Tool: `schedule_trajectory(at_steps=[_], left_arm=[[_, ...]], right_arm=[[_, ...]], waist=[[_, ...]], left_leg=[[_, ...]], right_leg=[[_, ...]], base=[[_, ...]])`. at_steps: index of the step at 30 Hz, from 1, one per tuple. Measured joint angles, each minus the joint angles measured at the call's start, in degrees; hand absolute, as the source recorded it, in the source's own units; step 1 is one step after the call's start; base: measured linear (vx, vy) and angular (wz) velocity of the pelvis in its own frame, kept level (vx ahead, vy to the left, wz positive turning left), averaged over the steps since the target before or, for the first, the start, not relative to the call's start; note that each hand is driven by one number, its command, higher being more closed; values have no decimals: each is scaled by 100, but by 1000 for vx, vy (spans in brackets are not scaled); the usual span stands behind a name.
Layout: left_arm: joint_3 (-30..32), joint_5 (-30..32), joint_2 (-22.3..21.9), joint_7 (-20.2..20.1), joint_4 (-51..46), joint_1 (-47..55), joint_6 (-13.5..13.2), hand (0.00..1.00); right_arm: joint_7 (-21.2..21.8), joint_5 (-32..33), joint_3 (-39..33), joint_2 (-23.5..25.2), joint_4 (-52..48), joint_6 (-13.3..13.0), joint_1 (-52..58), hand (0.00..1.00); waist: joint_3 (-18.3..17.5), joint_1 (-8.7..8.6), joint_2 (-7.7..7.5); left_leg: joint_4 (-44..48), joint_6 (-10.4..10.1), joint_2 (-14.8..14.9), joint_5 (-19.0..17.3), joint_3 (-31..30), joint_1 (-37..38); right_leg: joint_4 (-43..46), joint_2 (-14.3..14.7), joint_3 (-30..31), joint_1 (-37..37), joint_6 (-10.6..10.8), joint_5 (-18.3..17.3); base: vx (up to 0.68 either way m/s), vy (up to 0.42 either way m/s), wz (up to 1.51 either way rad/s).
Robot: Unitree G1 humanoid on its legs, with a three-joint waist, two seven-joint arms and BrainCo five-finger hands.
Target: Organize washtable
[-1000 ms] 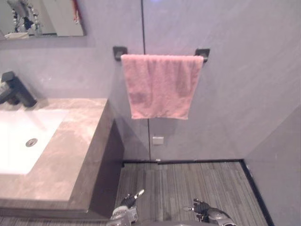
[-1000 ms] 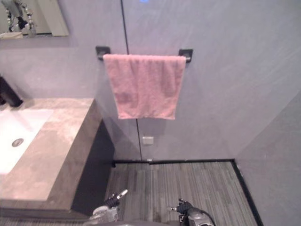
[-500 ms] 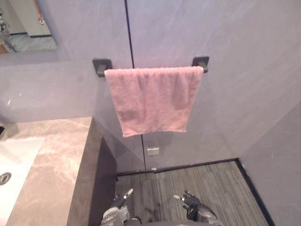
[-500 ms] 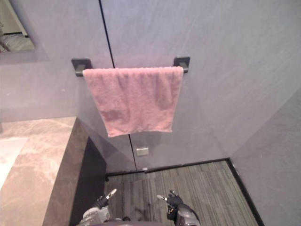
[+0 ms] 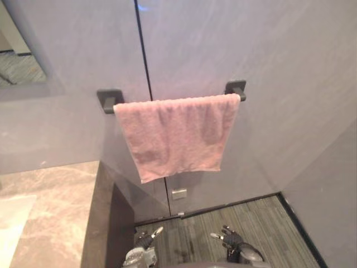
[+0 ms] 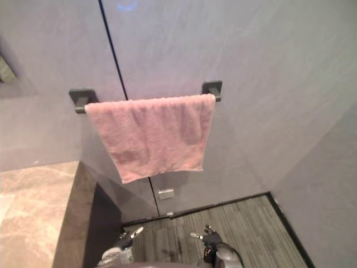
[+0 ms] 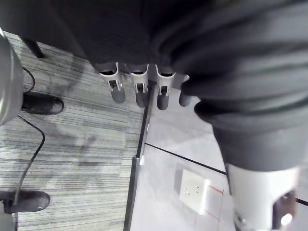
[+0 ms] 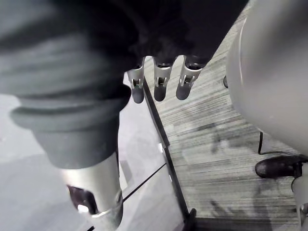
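Note:
A pink towel (image 5: 175, 134) hangs spread over a dark bar (image 5: 237, 88) on the grey wall ahead. The marble washtable top (image 5: 53, 206) runs along the lower left, with a pale corner of its basin (image 5: 10, 226) at the edge. Both hands hang low over the floor, far below the towel and apart from the counter. My left hand (image 5: 146, 245) has straight fingers (image 7: 137, 89) and holds nothing. My right hand (image 5: 231, 241) is also empty, with its fingers (image 8: 161, 82) straight.
The dark side panel of the washtable (image 5: 114, 223) drops to a grey striped floor (image 5: 251, 218). A white wall socket (image 5: 179, 194) sits under the towel. A side wall (image 5: 329, 201) closes the right. A mirror corner (image 5: 19, 61) shows upper left.
The camera has swung right and up: the tap and most of the basin have left the picture and the towel sits lower in it. Both hands stay low and open.

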Motion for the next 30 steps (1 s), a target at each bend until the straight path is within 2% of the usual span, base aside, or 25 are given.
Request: schedule_trajectory(at_steps=[3,5,11,14,22,27,30], left_arm=[[-255,-96,-47,-23,-405,27,-3,0],[-311,-113,-41,-31,-668,71,-26,0],[-415,-114,118,-40,-777,102,-56,0],[-415,-117,238,-35,-908,136,-58,0],[-421,-122,338,-24,-1105,194,-61,0],[-425,-164,337,-22,-1639,322,-55,0],[-411,-211,338,-19,-2550,588,-48,0]], right_arm=[[-8,-205,-218,-203,-692,11,13,0],[-6,-222,-412,-296,-1212,-29,23,0],[-7,-324,-700,-397,-1373,-57,73,0],[2,-323,-699,-266,-1377,-55,92,0],[4,-320,-714,-164,-1798,-55,222,0],[1,-310,-867,-158,-1840,-48,280,0],[-6,-302,-1063,-152,-2217,-27,394,0]], waist=[[-121,-21,180],[-133,-32,198],[-166,-87,59],[-166,-149,59],[-165,-161,57],[-165,-159,57],[-165,-160,58]], left_leg=[[-230,-137,114,172,-279,-385],[-278,-174,208,193,-412,-444],[-288,-189,274,197,-569,-492],[-288,-188,220,196,-588,-491],[-279,-180,140,201,-618,-526],[-280,-179,139,203,-635,-533],[-288,-179,138,203,-628,-533]], right_leg=[[-820,183,-103,-37,-16,400],[-1175,292,-184,64,-86,613],[-1379,329,-378,198,-108,651],[-1493,272,-393,272,-87,702],[-1579,184,-410,286,-53,767],[-1585,183,-425,285,-52,772],[-1594,183,-421,285,-50,777]], base=[[78,-127,5],[43,-100,1],[37,-39,14],[25,37,4],[-2,8,1],[0,0,0],[0,0,0]])
